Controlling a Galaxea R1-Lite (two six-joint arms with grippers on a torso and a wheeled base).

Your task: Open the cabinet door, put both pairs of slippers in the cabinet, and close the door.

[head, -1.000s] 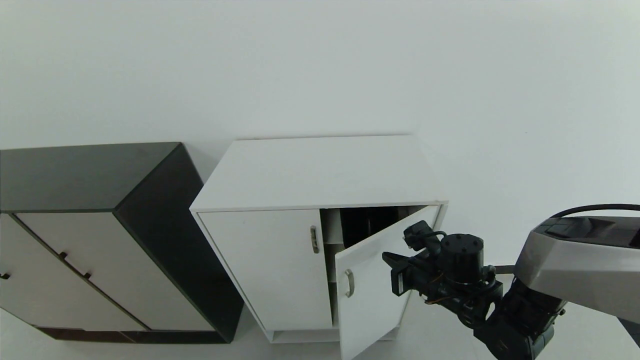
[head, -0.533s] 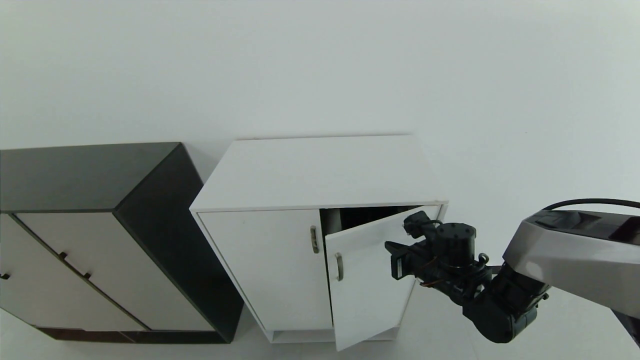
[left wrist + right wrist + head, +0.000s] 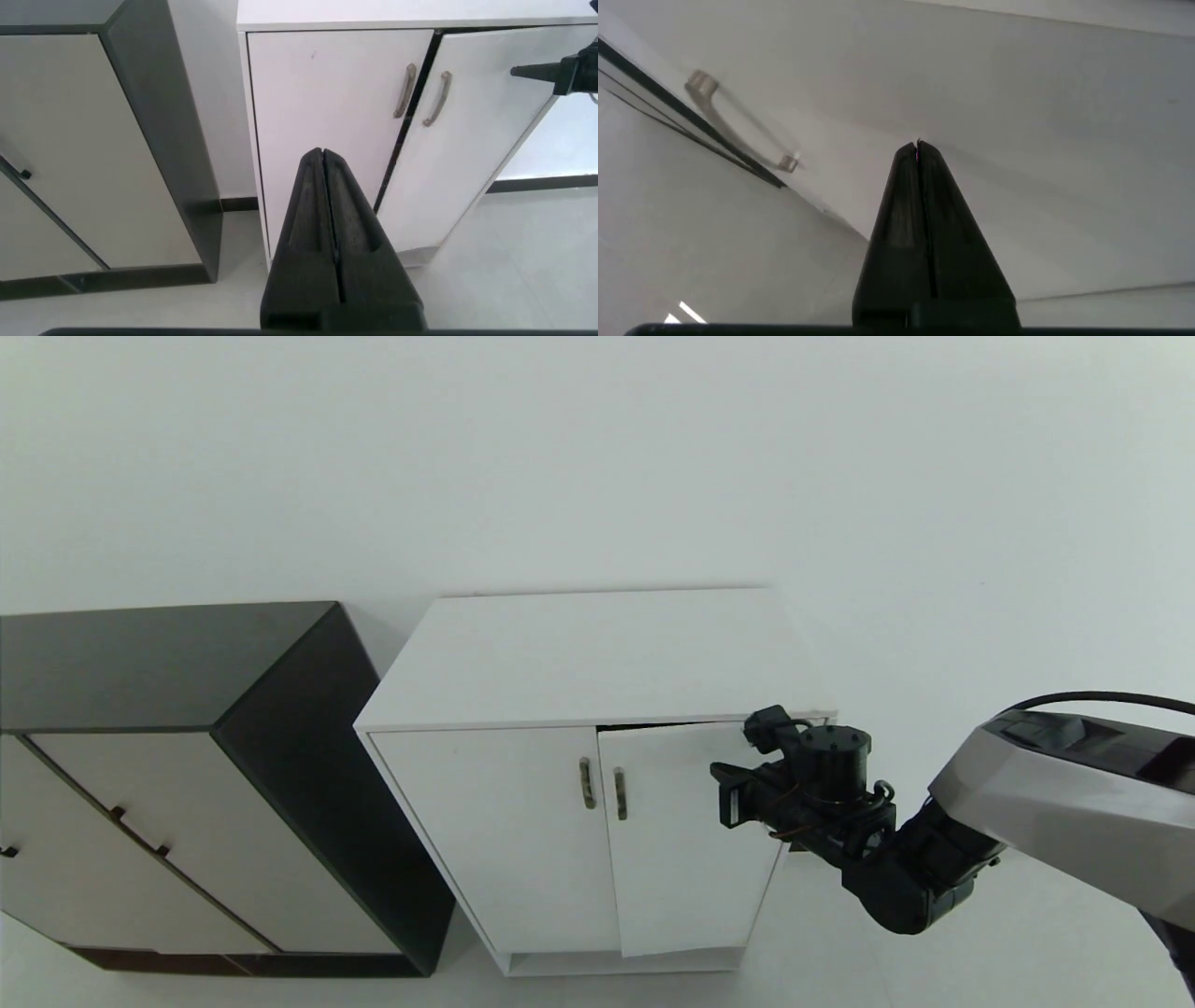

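Note:
The white cabinet (image 3: 597, 653) stands against the wall with its left door flat. Its right door (image 3: 681, 859) is almost flush, with a thin dark gap along its top edge. My right gripper (image 3: 726, 795) is shut, and its tip rests against the outer face of the right door, to the right of the door's handle (image 3: 620, 793). In the right wrist view the shut fingers (image 3: 918, 149) touch the white door panel (image 3: 1046, 112) near the handle (image 3: 743, 121). My left gripper (image 3: 322, 159) is shut on nothing, low in front of the cabinet (image 3: 327, 103). The doors hide the cabinet's inside.
A black cabinet with pale drawer fronts (image 3: 187, 709) stands close to the white cabinet's left side. A white wall runs behind both. Pale bare floor (image 3: 840, 961) lies to the right of the white cabinet.
The right door has swung from about half open to nearly shut. My right gripper moved forward and left with it, staying against its face.

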